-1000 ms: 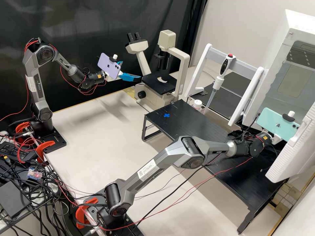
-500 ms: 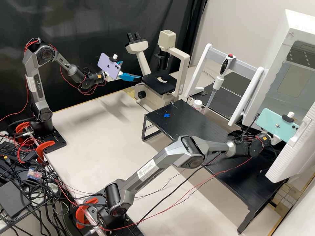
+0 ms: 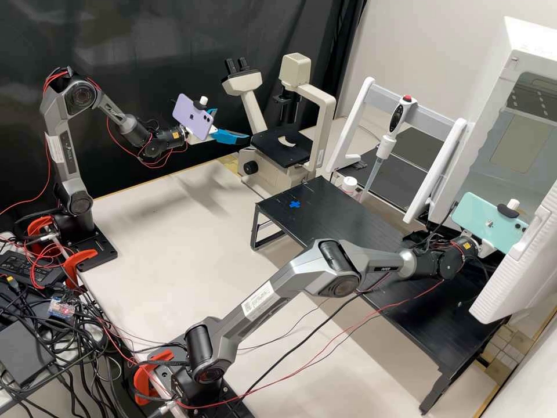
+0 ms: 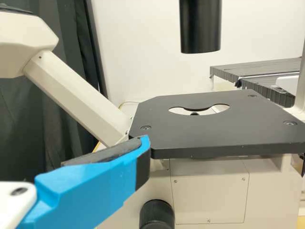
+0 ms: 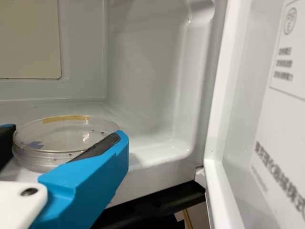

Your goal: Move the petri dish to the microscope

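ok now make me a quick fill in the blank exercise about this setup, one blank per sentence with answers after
The petri dish is near the ____ gripper.
The gripper beside the microscope belongs to the ____ arm.
The cross on the low black stand is coloured ____.
The button at the top of the pipette is coloured ____.

Missing words: right; left; blue; red
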Motion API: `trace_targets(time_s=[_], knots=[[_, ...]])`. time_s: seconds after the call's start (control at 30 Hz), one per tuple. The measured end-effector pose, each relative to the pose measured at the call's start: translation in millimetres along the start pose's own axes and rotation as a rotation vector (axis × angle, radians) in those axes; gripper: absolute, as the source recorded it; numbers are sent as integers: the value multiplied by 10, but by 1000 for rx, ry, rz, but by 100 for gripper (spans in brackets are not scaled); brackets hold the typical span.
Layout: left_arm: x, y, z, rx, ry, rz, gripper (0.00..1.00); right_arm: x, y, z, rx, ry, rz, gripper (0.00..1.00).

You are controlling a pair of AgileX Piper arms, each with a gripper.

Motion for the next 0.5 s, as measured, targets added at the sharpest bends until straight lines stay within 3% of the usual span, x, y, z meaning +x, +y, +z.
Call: trace_targets(time_s=[0.5], knots=[[0,0,0,0,0,0,100,-239,128,1,22,2,1,0]])
